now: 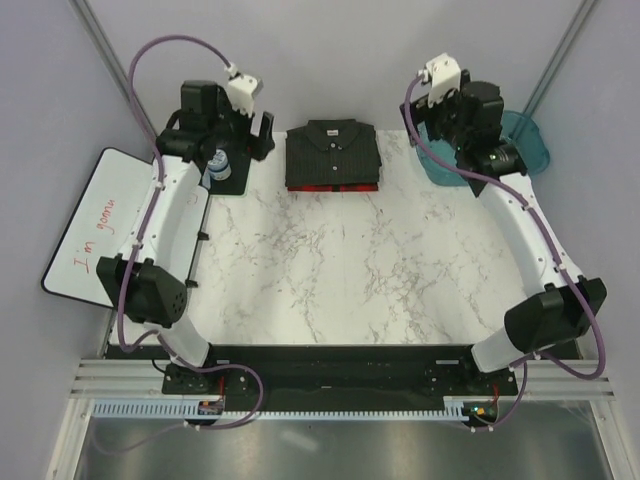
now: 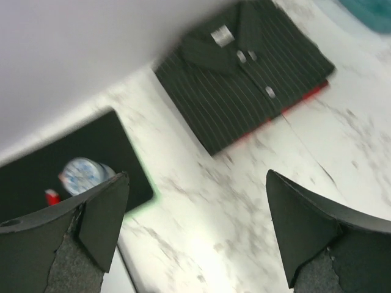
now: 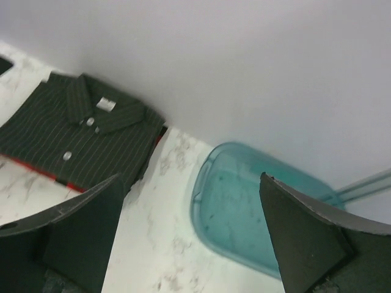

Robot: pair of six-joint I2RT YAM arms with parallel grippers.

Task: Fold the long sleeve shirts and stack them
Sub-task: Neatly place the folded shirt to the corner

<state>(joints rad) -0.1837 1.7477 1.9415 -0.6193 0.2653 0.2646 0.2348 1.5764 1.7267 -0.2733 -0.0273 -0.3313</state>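
The dark pinstriped shirt (image 1: 333,152) is seen folded into a neat rectangle at the far edge of the marble table (image 1: 330,280), with its collar turned away from the arms. It is laid on top of the red plaid shirt (image 1: 334,187). Only a thin red strip of that shirt is exposed along the near edge, and the rest is covered, so its fold cannot be judged.

The left gripper (image 2: 195,201) is held above the table just left of the stack, its fingers spread wide with nothing between them. This wrist view is blurred. The right gripper (image 3: 190,201) is held to the right of the stack, equally wide apart and empty.

A teal tub (image 3: 244,207) is set at the far right corner. Its near rim is cut off by the right finger in the wrist view, and part of it is hidden by the arm from above.

A black mat (image 2: 73,152) is placed left of the stack, with a small bottle (image 2: 82,175) on it. The bottle is partly hidden behind a finger and its label is unreadable. A whiteboard (image 1: 100,225) with red handwriting is partly covered by the left arm.
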